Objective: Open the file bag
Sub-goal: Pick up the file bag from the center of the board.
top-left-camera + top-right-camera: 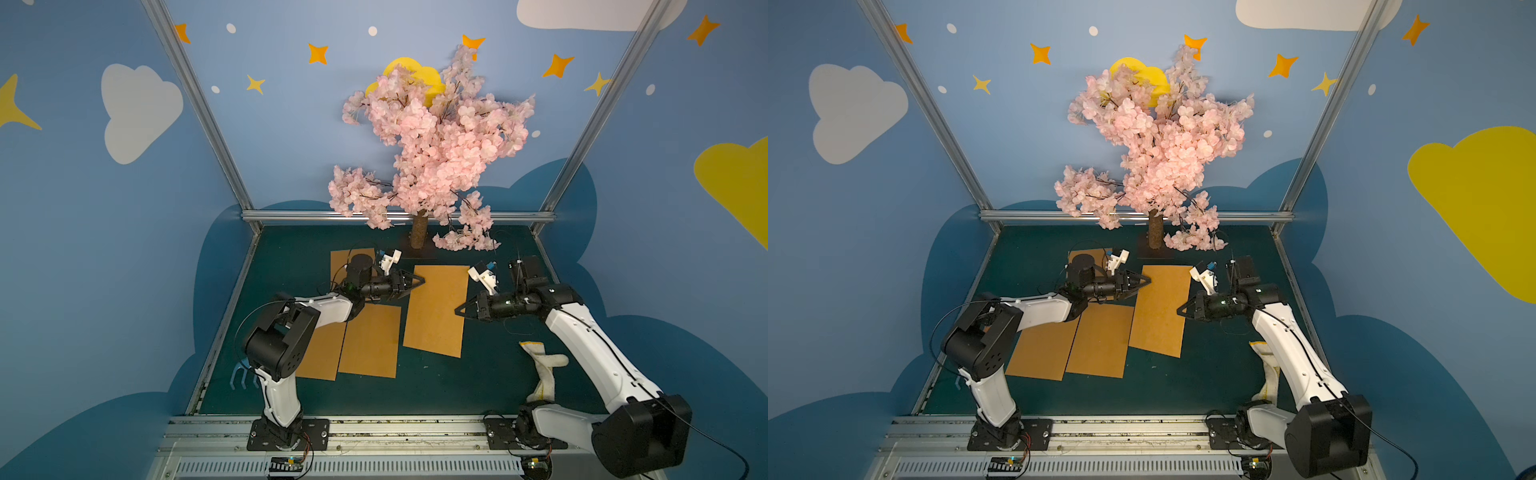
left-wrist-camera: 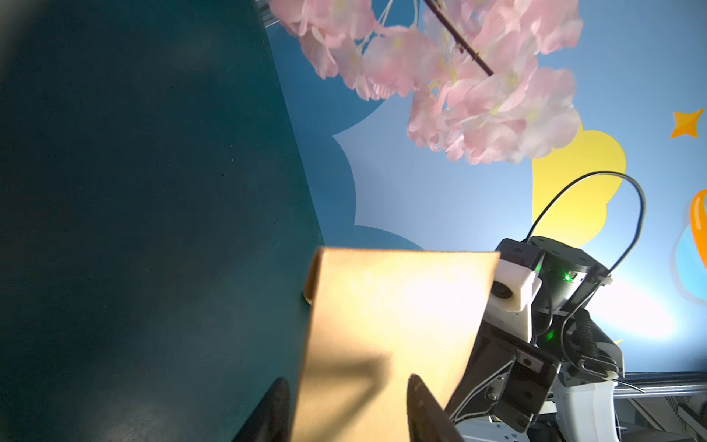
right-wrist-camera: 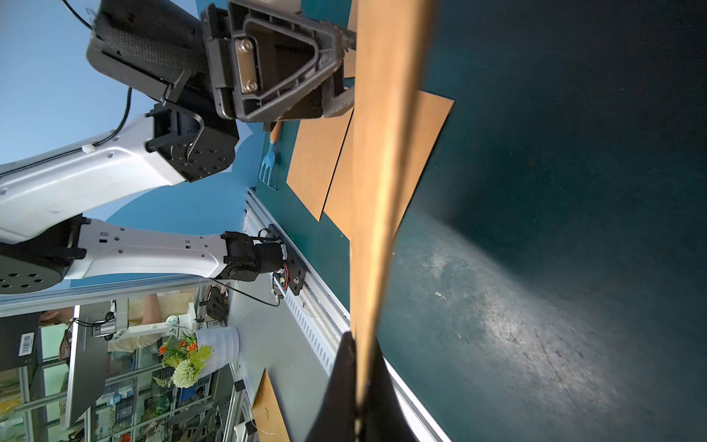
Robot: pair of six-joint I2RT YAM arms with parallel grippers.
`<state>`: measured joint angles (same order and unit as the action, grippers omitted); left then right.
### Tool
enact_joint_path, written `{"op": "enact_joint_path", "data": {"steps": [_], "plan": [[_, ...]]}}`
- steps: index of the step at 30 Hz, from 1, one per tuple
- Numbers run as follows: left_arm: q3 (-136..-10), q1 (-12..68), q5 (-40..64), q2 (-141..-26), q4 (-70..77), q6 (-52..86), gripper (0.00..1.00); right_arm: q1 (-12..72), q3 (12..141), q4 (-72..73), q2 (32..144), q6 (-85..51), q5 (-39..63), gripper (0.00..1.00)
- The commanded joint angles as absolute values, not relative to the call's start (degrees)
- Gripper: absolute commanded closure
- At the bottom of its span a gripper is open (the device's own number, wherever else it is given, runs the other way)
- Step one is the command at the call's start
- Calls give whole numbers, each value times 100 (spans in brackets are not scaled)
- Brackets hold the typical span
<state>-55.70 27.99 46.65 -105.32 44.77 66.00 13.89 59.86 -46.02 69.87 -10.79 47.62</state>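
While four flat brown kraft-paper file bags show in both top views, only one is gripped. The held file bag (image 1: 436, 311) sits right of centre over the dark green table mat (image 1: 457, 386), between the two grippers.

- Right gripper (image 1: 457, 311): fingers pressed together on the bag's right edge. Its wrist view shows the sheet edge-on, clear of the mat.
- Left gripper (image 1: 420, 282): at the bag's far left corner, fingers (image 2: 424, 405) spread with the sheet between them. Contact cannot be told.
- Three bags lie flat: back bag (image 1: 340, 262) under the left wrist, and front-left bag (image 1: 320, 357) and front-middle bag (image 1: 370, 340) with edges meeting.
- Singles: one pink artificial blossom tree (image 1: 432, 141), one white-and-yellow cloth (image 1: 544, 365), one small blue fork (image 3: 269, 157).
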Motion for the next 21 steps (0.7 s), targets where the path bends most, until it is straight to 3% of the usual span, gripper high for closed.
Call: {"op": "enact_joint_path", "data": {"steps": [1,7,11,16,21], "plan": [[-5574,2830,4810,-10499,4966,6760,61,1399,6108,-4473,7142,-1094,4793,100],[-5546,2818,4781,-10402,4882,6676,80,1382,6117,-4322,7372,-1107,4808,100],[-5554,2813,4711,-10405,4949,6710,97,1384,6126,-4225,7409,-1151,4828,90],[-5440,2802,4497,-10433,5410,6941,97,1367,6029,-4049,7275,-1344,4835,69],[-5081,2758,3997,-10384,6236,7311,97,1339,5596,-3580,6936,-1769,4911,61]]}}
